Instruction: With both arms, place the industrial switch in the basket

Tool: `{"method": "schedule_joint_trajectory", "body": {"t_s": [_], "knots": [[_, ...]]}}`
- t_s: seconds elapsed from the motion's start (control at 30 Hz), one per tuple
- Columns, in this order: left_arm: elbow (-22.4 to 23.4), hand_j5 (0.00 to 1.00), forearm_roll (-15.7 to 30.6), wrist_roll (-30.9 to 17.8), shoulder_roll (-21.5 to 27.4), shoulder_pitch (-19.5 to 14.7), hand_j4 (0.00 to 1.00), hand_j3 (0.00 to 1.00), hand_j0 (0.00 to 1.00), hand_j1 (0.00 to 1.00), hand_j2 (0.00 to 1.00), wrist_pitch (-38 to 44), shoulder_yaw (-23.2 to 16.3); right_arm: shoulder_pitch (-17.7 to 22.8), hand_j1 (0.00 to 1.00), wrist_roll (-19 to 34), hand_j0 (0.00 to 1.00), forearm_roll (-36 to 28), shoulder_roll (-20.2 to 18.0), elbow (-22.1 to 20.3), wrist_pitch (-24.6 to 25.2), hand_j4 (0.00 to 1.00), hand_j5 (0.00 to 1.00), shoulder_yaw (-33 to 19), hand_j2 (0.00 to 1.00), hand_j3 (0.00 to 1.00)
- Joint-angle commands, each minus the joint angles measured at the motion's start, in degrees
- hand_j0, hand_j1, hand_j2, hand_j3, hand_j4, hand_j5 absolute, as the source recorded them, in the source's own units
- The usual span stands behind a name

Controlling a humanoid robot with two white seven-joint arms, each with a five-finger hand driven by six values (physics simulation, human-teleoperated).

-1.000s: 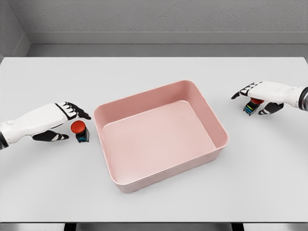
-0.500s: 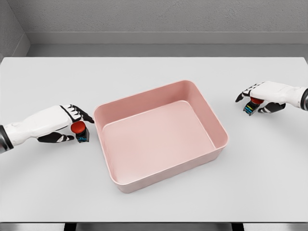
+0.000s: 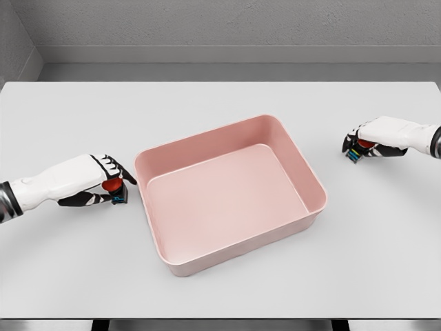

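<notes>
Two small industrial switches sit on the table [image 3: 220,289] either side of the pink basket [image 3: 303,162]: the left switch [image 3: 114,190] just beside its wall, the right switch [image 3: 360,148] well apart. The left hand [image 3: 93,181] and right hand [image 3: 372,138] each curl around one, though a firm grip cannot be confirmed. They look rigid and light, with a slick red cap, so the squarer dark base seems the surer hold.

A white table [image 3: 220,96] stands before a grey textured wall [image 3: 227,24].

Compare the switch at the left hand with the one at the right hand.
The left switch sits close beside the pink basket's left wall; the right switch stands well clear of its right side. The left switch shows more of its red button; the right one is mostly covered. Both are small, red-topped, on the table, each enclosed by the left hand or right hand.
</notes>
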Motion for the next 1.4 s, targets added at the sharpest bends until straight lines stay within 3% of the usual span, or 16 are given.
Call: {"method": "schedule_joint_trajectory", "body": {"t_s": [0.0, 0.1, 0.23, 0.37, 0.67, 0.9, 1.17, 1.37], "knots": [[-0.21, 0.66, 0.39, -0.25, -0.03, 0.00, 0.66, 0.66, 0.66, 0.66, 0.66, 0.06, -0.09, 0.00, 0.56, 0.27, 0.56, 0.03, -0.02, -0.01, -0.08, 0.56, 0.56, 0.10, 0.56, 0.56], [-0.21, 0.66, 0.39, -0.34, -0.03, 0.00, 0.66, 0.66, 0.66, 0.66, 0.66, 0.06, -0.35, -0.09, 0.56, 0.36, 0.56, -0.06, -0.02, -0.09, -0.61, 0.56, 0.56, -0.34, 0.56, 0.56], [-0.21, 0.56, 0.39, -1.04, -0.03, 0.00, 0.56, 0.56, 0.56, 0.56, 0.56, 0.06, -0.35, -0.62, 0.56, 0.36, 0.56, -0.15, -0.28, -0.18, -0.96, 0.56, 0.56, -0.60, 0.56, 0.56], [-0.13, 0.49, 0.39, -1.13, -0.03, 0.00, 0.49, 0.49, 0.49, 0.49, 0.49, 0.06, -0.35, -0.70, 0.56, 0.53, 0.56, -0.24, -2.31, -3.96, -1.05, 0.56, 0.56, -2.54, 0.56, 0.56], [-0.21, 0.48, 0.66, -1.13, -0.03, -0.44, 0.48, 0.48, 0.48, 0.48, 0.48, 0.06, -0.35, -0.88, 0.53, 0.79, 0.53, -0.15, -3.27, -4.75, -1.93, 0.53, 0.53, -3.86, 0.53, 0.53], [-1.44, 0.48, 0.92, -1.13, 0.32, -0.44, 0.48, 0.48, 0.48, 0.48, 0.48, 0.06, -0.35, -0.88, 0.53, 2.03, 0.53, -0.24, -7.49, -14.33, -1.93, 0.53, 0.53, -6.14, 0.53, 0.53], [-3.82, 0.46, 1.71, -1.04, 2.25, -0.09, 0.46, 0.46, 0.46, 0.46, 0.46, 0.06, -0.35, -1.76, 0.53, 2.99, 0.53, -0.67, -8.02, -16.09, -4.59, 0.53, 0.53, -6.14, 0.53, 0.53], [-5.40, 0.47, 2.41, -0.86, 4.89, 0.18, 0.47, 0.47, 0.47, 0.47, 0.47, 0.06, -0.09, -1.85, 0.53, 3.08, 0.53, -0.67, -9.34, -22.50, -4.59, 0.53, 0.53, -7.02, 0.53, 0.53]]}}
